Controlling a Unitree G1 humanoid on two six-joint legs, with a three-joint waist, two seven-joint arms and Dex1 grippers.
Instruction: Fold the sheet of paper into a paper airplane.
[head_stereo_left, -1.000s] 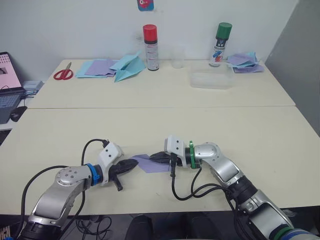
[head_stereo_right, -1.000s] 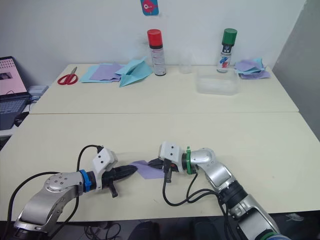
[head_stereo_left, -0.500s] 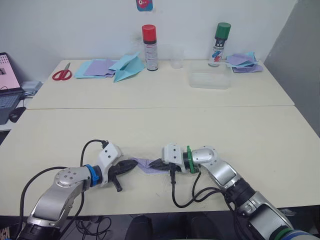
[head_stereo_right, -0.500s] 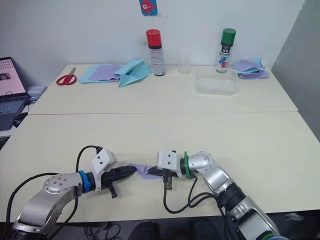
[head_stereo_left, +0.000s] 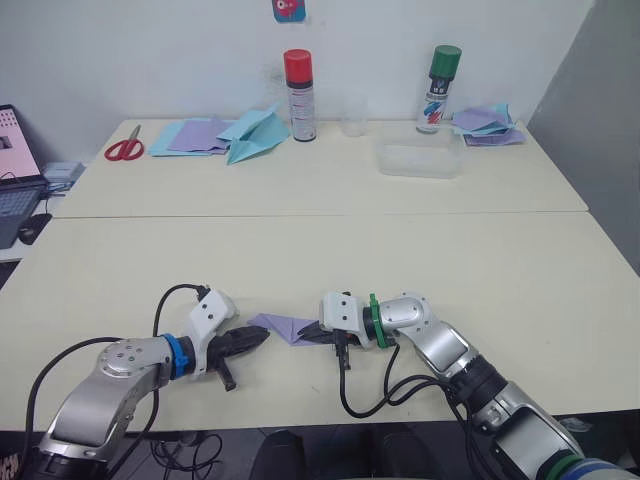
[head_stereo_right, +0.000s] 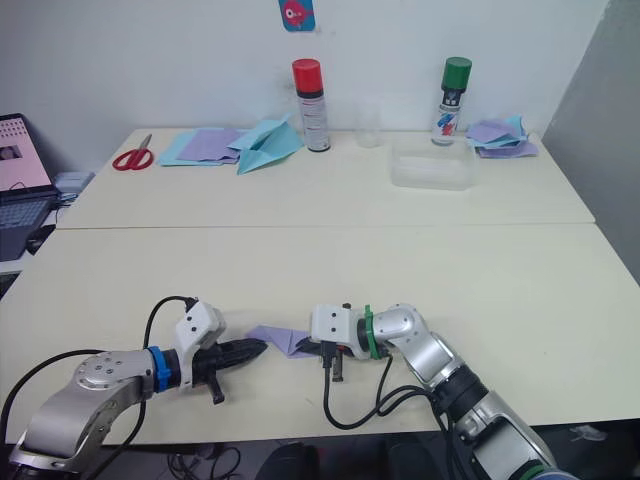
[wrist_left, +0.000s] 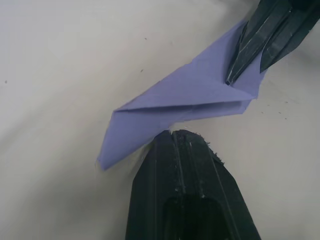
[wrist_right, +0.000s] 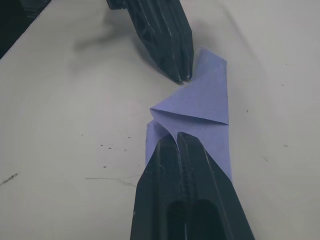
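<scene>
Paper airplane (head_stereo_left: 283, 327), folded lavender, is lying low in the frame's centre on the table (head_stereo_left: 500, 270). Left gripper (head_stereo_left: 262, 338) is sitting fingers together, tips touching its left edge. Right gripper (head_stereo_left: 303, 337) is pressing closed fingers on its right side.

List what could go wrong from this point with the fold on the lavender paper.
1. Both grippers, left and right, meet the small folded sheet of paper from opposite sides with fingers closed. If either pushes sideways, the paper could slide on the smooth table rather than crease.
2. In the wrist views a triangular flap looks only loosely folded; it may spring open once a tip lifts.
3. The two tips sit close together, so they might collide.
</scene>
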